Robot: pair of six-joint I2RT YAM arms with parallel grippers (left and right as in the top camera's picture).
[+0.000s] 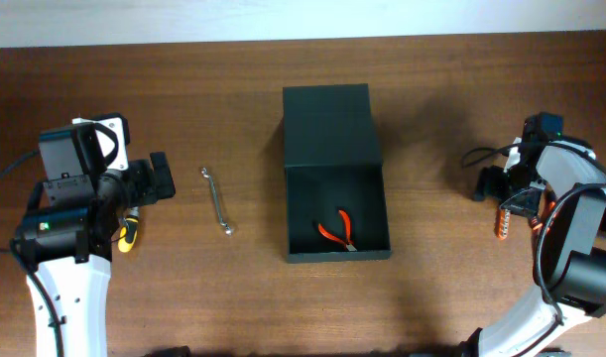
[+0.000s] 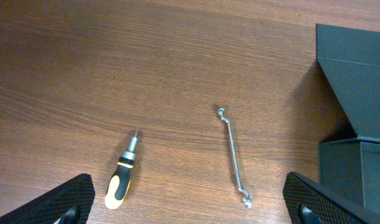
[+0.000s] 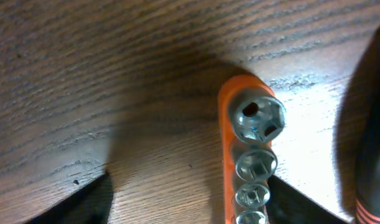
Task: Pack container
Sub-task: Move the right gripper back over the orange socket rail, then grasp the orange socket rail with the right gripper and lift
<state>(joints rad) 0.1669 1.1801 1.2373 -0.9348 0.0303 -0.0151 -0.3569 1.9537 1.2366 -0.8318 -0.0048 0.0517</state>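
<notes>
The dark green-black container (image 1: 337, 255) stands open at the table's middle, its flat lid (image 1: 327, 119) laid back behind it. Orange-handled pliers (image 1: 337, 231) lie inside. The container also shows at the right of the left wrist view (image 2: 357, 93). My left gripper (image 2: 190, 208) is open and empty above a silver wrench (image 2: 233, 155) and a yellow-black screwdriver (image 2: 122, 177). My right gripper (image 3: 190, 208) is open, low over the table. An orange socket rail (image 3: 255, 155) lies between its fingers, close to the right finger.
In the overhead view the wrench (image 1: 217, 200) lies left of the container and the screwdriver (image 1: 130, 231) is partly under my left arm. The socket rail (image 1: 502, 223) lies far right. A dark object (image 3: 373, 124) fills the right wrist view's right edge.
</notes>
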